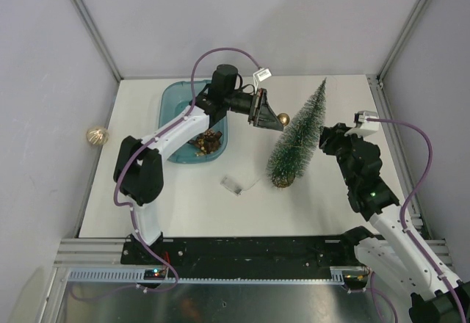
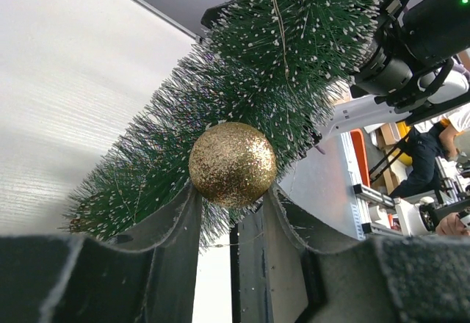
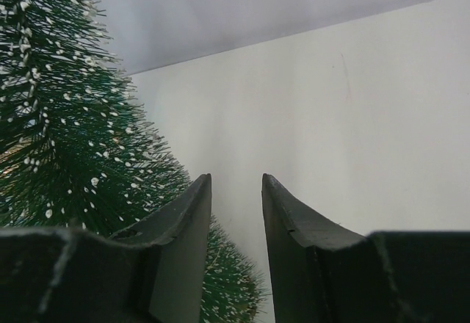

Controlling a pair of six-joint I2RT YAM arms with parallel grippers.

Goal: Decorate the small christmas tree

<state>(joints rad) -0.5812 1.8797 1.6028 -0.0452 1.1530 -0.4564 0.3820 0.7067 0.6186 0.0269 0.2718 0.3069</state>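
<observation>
Gold glitter covers the bauble [image 2: 232, 164] that the left gripper [image 2: 231, 191] has pinched between its two fingertips. It holds the ball right up against the bristles on the left flank of the small christmas tree [image 1: 297, 136], about halfway up.

The tree stands on its round base near the middle of the table [image 1: 183, 205]. The blue tray [image 1: 167, 99] of spare ornaments lies well off to the tree's left.

On the tree's right side the right gripper [image 3: 236, 183] hangs just beside the branches. Its fingers are parted and nothing is between them. I cannot tell whether it touches the bristles.

The tree looks very light to me, with a narrow foot, so I judge that a sideways push from the bauble could tip or slide it. The bristles are springy and give under pressure, so I think they offer poor purchase. The firmer places to steady it would be the central stem or low down near the base, but the free gripper hangs too high and too far out for that. I expect the bauble to be thin-shelled and slick under its glitter, so a gentle squeeze suits it.
</observation>
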